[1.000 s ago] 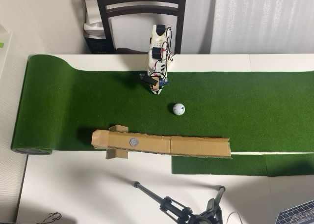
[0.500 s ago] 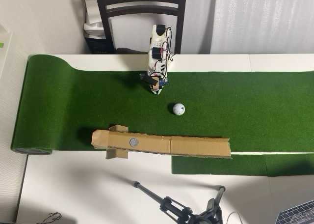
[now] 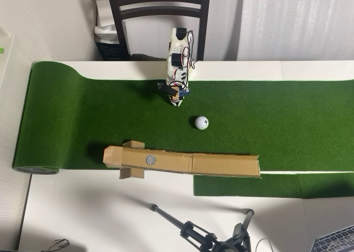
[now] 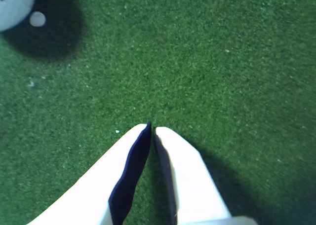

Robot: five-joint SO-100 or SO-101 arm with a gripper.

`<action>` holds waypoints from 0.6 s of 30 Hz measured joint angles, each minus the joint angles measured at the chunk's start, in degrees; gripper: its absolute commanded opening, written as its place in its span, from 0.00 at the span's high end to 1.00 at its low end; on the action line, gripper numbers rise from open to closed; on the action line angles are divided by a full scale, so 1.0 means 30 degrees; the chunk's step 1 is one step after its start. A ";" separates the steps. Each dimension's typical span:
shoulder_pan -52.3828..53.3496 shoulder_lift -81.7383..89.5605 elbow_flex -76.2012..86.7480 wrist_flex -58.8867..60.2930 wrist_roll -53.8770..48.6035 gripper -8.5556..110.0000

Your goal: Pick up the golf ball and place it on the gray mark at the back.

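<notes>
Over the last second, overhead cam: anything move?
No visible change. The golf ball sits free on the turf, the hand hangs shut and empty behind it, and the gray mark in the cardboard strip is bare.

In the overhead view the ball (image 3: 202, 122) lies on the turf mat (image 3: 287, 119) at frame centre. The cardboard strip (image 3: 221, 164) lies below it, holding the disc (image 3: 150, 159) at lower left. The arm (image 3: 178, 64) stands above the ball.

Dark chair (image 3: 159, 20), white curtain (image 3: 293, 22) behind.
</notes>
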 measured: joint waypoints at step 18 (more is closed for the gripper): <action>-0.2812 -0.0293 -0.3896 -0.0205 -0.1758 0.63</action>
